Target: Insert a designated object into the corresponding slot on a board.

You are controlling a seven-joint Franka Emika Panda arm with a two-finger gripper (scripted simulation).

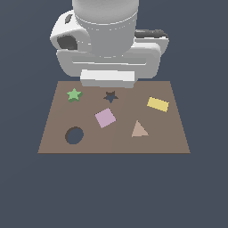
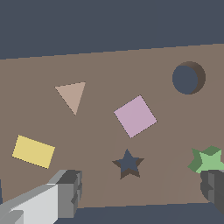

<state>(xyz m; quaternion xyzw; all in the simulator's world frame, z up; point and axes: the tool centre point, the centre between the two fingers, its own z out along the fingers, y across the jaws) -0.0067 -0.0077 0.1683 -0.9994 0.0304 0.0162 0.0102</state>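
The light-green star (image 1: pixel 74 94) lies flat on the brown board (image 1: pixel 169 136), at its far corner on the exterior view's left. The dark star-shaped slot (image 1: pixel 110 96) is beside it, towards the exterior view's right, and is empty. The arm's white hand (image 1: pixel 107 78) hangs above the board's far edge and hides its fingers there. In the wrist view my gripper (image 2: pixel 142 186) is open wide and empty. The slot (image 2: pixel 128 164) lies between the fingers, and the green star (image 2: pixel 207 159) lies next to one dark fingertip (image 2: pixel 213 188).
On the board (image 2: pixel 96 131) also lie a pink square (image 1: pixel 105 117), a tan triangle (image 1: pixel 139 129) and a yellow rectangle (image 1: pixel 158 104). A larger dark round hole (image 1: pixel 74 136) is near the board's front corner on the exterior view's left.
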